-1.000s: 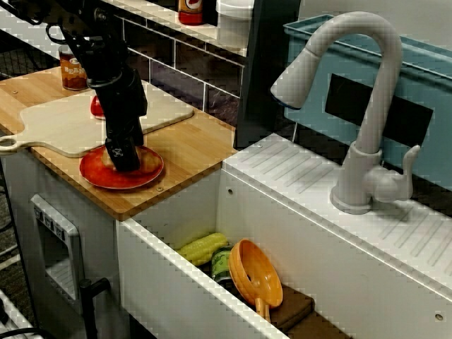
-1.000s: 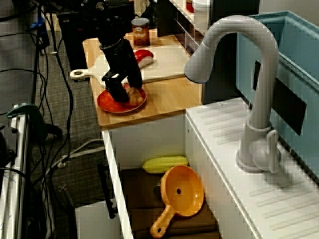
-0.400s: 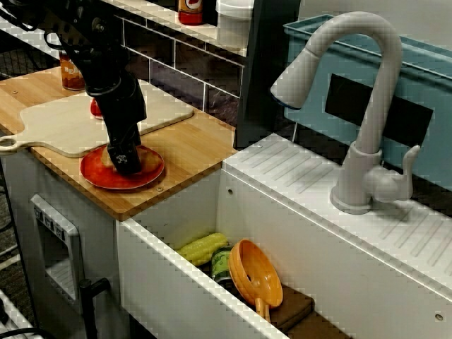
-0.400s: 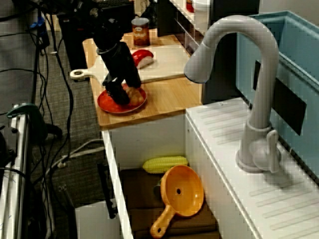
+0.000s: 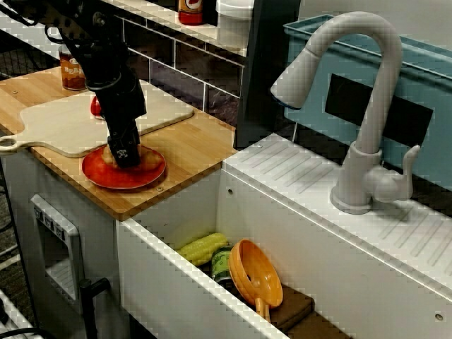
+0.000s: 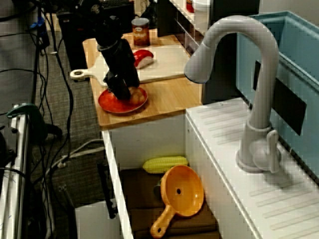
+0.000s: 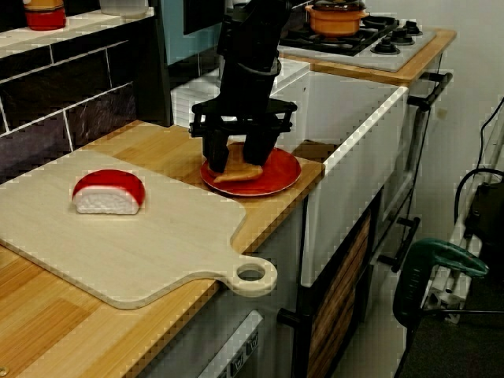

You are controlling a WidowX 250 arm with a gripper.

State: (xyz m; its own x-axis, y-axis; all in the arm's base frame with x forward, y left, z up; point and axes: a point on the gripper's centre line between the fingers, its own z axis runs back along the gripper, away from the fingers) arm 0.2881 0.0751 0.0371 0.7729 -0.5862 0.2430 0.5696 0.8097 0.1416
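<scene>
A red plate [image 5: 141, 178] [image 6: 112, 107] [image 7: 279, 169] lies on the wooden counter near the sink's edge, with a brown food piece [image 7: 240, 172] [image 6: 135, 94] on it. My black gripper [image 5: 127, 154] [image 6: 122, 93] [image 7: 236, 157] points straight down onto the plate. In the view along the counter, its two fingers stand close on either side of the food's upper part, while the food's lower edge rests on the plate. The grip looks shut on the food. In the view from the front-left the arm hides most of the food.
A pale cutting board [image 7: 142, 244] behind the plate carries a red-and-white sushi piece [image 7: 108, 193] [image 6: 143, 57]. A jar [image 5: 70, 70] stands at the far corner. The sink holds a corn cob [image 6: 165, 163], an orange strainer [image 6: 182, 191] and a green can [image 5: 221, 265]. A grey faucet [image 5: 360, 106] rises to the right.
The gripper has closed partway. The plate and food moved a touch toward the sink.
</scene>
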